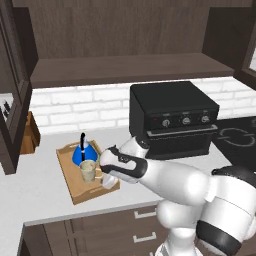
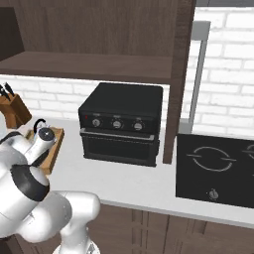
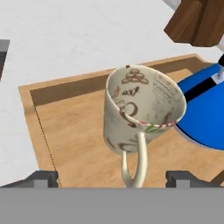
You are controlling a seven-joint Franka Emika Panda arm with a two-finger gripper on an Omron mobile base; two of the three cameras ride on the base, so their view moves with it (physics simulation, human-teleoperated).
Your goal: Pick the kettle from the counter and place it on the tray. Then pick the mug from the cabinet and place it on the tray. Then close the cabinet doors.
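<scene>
I find the kettle [image 1: 80,154] and mug [image 1: 88,171] both on the tray [image 1: 67,175]. The gripper [image 3: 111,179] jaws stand spread, apparently clear of the mug's handle. The cabinet doors [image 1: 11,90] remain open.

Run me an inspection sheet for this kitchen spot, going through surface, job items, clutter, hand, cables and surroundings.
Surface: grey-white counter, bare around the tray.
Job's things: kettle and mug both stand on the tray, mug in front of the kettle, close beside it. Cabinet open, shelf bare; one door swung out at left.
Clutter: knife block beside the tray; black oven on the counter.
Hand: hand open, fingers on either side of the mug's handle, not gripping.
Cables: nothing seen.
Surroundings: white brick wall, cooktop, drawers below.
</scene>
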